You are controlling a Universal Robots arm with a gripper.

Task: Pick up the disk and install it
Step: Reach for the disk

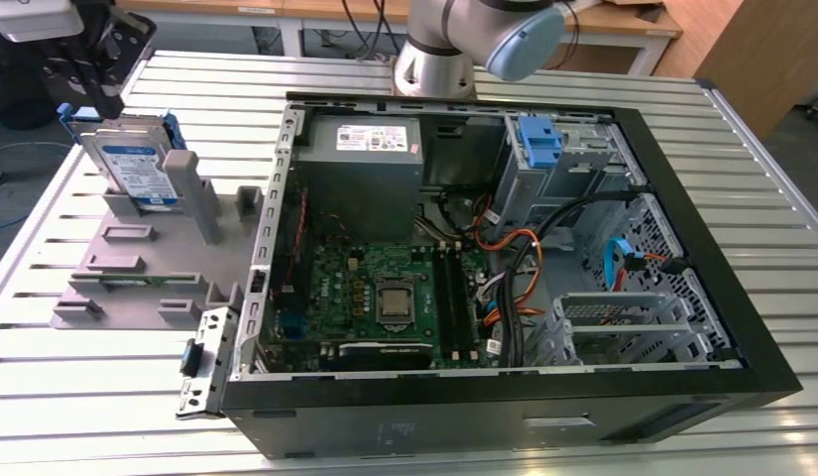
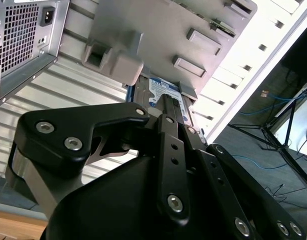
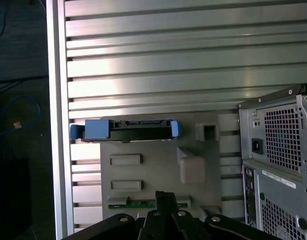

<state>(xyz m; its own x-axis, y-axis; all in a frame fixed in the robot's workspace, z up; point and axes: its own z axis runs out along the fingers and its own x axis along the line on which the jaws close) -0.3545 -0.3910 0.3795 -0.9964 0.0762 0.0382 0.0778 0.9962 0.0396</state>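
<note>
Scene: We saw an open computer case (image 1: 448, 412) lying on its side on a slatted metal table (image 1: 223, 89), with the arm's base (image 1: 435, 59) standing behind it.

Disk: The disk (image 1: 128, 164) stood upright on edge in a grey holder (image 1: 131, 268) just beside the case, at the exterior view's left. Its white-and-blue label faced the camera, and its blue carrier showed at the sides.

Gripper: The gripper (image 1: 98, 94) hung close above the disk's upper edge. In the exterior view we could not tell whether the two touched.

Jaws: In both wrist views the black fingers (image 3: 161, 200) were drawn together with nothing between them. The disk was not in their grasp.

First wrist view: We looked down on the disk's (image 3: 126, 130) thin top edge, capped in blue at both ends, in its slot in the holder (image 3: 153, 170). The gripper (image 3: 166, 196) was in the foreground.

Second wrist view: The gripper (image 2: 177, 117) pointed toward the labelled face of the disk (image 2: 161, 90), which sat against the holder (image 2: 158, 35).

Holder: A green circuit strip (image 3: 143, 204) lay in another of its slots, well apart from the disk.

Inside the case: A blue bracket (image 1: 541, 139) sat in the drive bay at the far corner. A power-supply box (image 1: 369, 139) lay beside it, and the motherboard (image 1: 382, 288) was nearer the camera.
</note>
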